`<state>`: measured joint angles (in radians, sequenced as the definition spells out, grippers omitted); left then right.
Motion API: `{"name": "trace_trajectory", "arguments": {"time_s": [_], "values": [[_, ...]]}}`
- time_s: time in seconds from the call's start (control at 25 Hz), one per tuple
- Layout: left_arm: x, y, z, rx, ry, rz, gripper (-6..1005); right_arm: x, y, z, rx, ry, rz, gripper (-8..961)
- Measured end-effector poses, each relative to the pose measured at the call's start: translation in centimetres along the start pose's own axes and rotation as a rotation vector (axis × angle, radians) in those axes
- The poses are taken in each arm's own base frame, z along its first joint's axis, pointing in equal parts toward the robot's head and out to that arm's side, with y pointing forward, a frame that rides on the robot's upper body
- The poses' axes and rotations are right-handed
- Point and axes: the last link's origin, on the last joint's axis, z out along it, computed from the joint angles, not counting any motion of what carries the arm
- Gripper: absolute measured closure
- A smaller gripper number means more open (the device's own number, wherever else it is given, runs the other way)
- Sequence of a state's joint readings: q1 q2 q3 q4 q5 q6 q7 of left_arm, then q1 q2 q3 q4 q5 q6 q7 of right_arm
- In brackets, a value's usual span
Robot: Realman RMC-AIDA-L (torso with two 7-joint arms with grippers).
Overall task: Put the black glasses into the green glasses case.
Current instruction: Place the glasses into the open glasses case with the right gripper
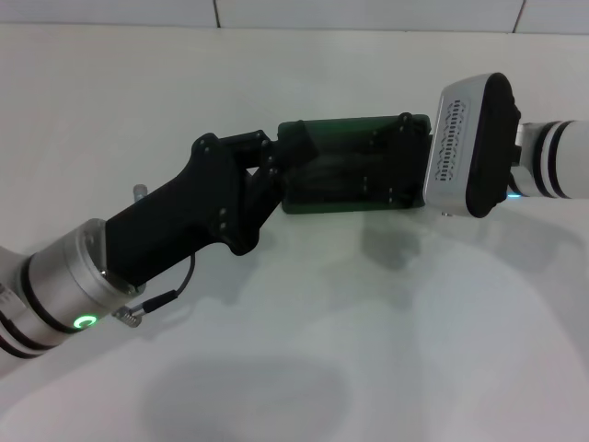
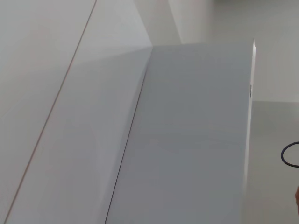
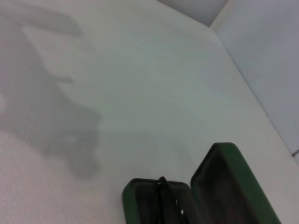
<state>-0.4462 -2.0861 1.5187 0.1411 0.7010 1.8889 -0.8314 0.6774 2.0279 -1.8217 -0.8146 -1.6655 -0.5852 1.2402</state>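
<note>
The green glasses case [image 1: 340, 166] lies on the white table, near its middle. In the right wrist view the case [image 3: 224, 186] has its lid raised and the black glasses [image 3: 162, 196] lie inside its base. In the head view the glasses are hidden by the case and the grippers. My left gripper [image 1: 281, 158] is high above the case's left end. My right gripper [image 1: 398, 158] is over the case's right end, its fingers only partly open. The left wrist view shows none of these.
The white table [image 1: 304, 350] runs all around the case. A tiled wall [image 1: 276, 11] stands behind it. A thin black cable [image 1: 170, 293] hangs under my left wrist. The left wrist view shows pale wall panels [image 2: 187, 140] and a loop of thin black cable.
</note>
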Motion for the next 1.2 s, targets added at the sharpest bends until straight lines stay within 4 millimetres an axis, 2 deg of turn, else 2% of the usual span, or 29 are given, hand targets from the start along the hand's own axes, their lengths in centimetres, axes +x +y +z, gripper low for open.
{"name": "trace_trajectory", "arguments": {"time_s": [0.4, 0.6, 0.96, 1.2], "values": [[0.0, 0.1, -0.1, -0.001, 0.001, -0.002, 938, 0.4, 0.7, -0.1, -0.007, 0.003, 0.013, 626], [0.0, 0.1, -0.1, -0.005, 0.001, -0.001, 938, 0.7, 0.3, -0.2, 0.047, 0.02, 0.012, 502], [-0.1, 0.3, -0.2, 0.0, 0.002, -0.005, 937, -0.5, 1.6, 0.7, 0.037, 0.024, -0.078, 497], [-0.1, 0.3, -0.3, 0.003, 0.002, -0.006, 936, -0.9, 1.6, 0.6, 0.045, 0.011, -0.067, 497]]}}
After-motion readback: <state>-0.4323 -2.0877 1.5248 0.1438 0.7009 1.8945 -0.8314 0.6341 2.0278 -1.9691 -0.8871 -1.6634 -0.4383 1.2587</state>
